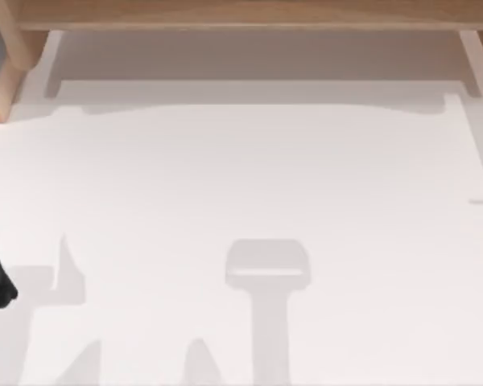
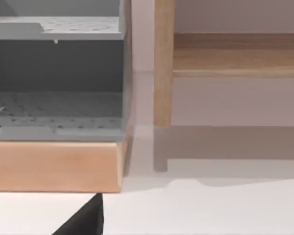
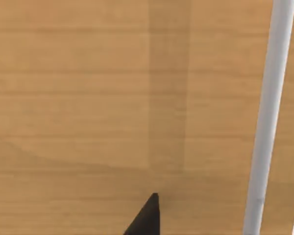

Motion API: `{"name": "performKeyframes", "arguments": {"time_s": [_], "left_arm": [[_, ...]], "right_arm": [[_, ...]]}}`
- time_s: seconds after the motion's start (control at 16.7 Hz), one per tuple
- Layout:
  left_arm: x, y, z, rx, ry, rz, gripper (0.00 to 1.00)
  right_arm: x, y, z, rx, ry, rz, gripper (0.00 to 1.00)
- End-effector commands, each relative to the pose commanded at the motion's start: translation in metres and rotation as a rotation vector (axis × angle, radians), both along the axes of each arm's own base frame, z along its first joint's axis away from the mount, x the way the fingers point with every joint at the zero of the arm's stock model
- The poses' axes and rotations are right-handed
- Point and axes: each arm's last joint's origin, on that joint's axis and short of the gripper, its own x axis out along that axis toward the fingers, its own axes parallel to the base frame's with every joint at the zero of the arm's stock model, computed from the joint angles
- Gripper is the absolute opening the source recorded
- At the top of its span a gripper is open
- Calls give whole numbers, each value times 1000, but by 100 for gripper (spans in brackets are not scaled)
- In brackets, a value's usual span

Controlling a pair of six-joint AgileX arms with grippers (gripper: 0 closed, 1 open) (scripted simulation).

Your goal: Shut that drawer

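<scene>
The wide white table took up most of the top view, with soft grey shadows lying across its near half. Along its far edge ran the light wood frame, and under it lay only its grey-beige shadow.

At the table's far left corner, just beside the frame's upright wooden post, sat a grey perforated shelf unit on a light wood base.

The left gripper was low over the white table near that wood base, a dark wedge apart from it; I could not tell how wide it was open or whether it had hold of anything. The right gripper was close against a broad plank of light wood crossed by a pale grey strip, and its opening could not be told either.
</scene>
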Motion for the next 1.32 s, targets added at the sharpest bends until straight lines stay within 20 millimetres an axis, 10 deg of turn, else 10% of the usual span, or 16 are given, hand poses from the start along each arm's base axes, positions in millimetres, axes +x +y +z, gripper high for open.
{"name": "performKeyframes", "arguments": {"time_s": [0.36, 0.96, 1.32], "left_arm": [[0, 0, 0, 0, 0, 0, 100], [0, 0, 0, 0, 0, 0, 100], [0, 0, 0, 0, 0, 0, 100]], "right_arm": [[0, 0, 0, 0, 0, 0, 2], [0, -1, -1, 5, 4, -3, 0], [46, -2, -1, 6, 1, -1, 0]]}}
